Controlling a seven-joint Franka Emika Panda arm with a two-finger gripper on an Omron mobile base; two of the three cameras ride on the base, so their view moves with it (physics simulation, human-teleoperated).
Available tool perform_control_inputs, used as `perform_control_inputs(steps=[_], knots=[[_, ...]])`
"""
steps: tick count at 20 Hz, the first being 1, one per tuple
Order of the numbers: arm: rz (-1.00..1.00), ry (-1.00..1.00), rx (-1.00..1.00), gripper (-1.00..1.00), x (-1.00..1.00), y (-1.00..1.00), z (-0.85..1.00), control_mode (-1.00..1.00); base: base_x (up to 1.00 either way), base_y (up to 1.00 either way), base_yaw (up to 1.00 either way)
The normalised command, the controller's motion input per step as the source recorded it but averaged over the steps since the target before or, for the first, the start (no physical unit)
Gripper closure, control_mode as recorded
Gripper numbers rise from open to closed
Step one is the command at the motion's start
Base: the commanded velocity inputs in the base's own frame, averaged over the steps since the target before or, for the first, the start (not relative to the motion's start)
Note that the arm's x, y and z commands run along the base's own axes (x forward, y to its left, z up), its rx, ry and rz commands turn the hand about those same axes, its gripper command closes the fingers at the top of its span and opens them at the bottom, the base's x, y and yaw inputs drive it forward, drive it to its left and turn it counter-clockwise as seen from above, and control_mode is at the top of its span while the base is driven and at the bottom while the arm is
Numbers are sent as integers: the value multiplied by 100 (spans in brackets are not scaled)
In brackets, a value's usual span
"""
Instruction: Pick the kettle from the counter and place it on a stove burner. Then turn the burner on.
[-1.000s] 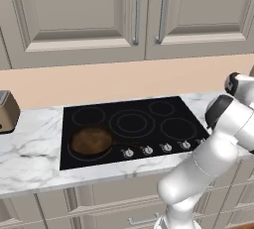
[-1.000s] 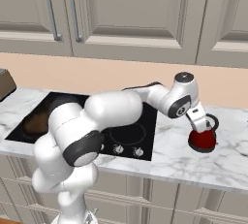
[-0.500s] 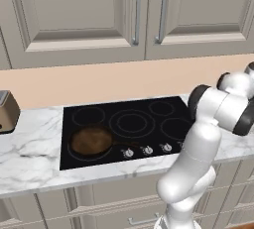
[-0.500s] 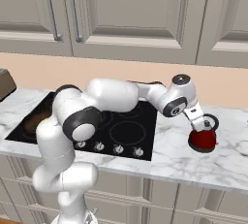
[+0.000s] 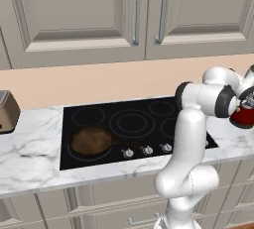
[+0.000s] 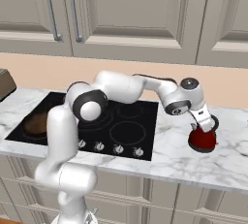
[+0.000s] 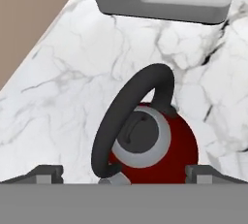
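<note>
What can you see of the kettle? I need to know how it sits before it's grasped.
The kettle is small, round-bodied and glossy red, with a grey lid, a dark knob and a thick black arched handle. It stands upright on the white marble counter, right of the black cooktop. The hand hovers open just above it, one finger on each side; no contact is visible.

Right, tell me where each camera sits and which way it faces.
Left base view: behind the arm on its left, looking forward and down over the cooktop and counter; the white arm rises at lower right.
Right base view: behind on the right, facing the same counter; the arm rises at lower left, open gripper above the kettle.
Hand view: on the hand, looking down on the kettle; fingertips at the bottom.
Shared: all three show the kettle on the counter.
</note>
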Motion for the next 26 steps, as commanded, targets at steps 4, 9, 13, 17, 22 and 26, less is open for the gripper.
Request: perform_control_inputs(steps=[4,9,13,17,22,26], knots=[[0,-2,3,-100,29,-46,0,-100,0,0,0],[0,0,0,100,37,-12,-7,-100,0,0,0],[0,0,0,100,17,1,-22,-100,0,0,0],[0,0,0,100,6,10,-20,-100,0,0,0],[0,0,0,100,-11,11,-2,-100,0,0,0],[0,-11,0,100,-48,41,2,-100,0,0,0]])
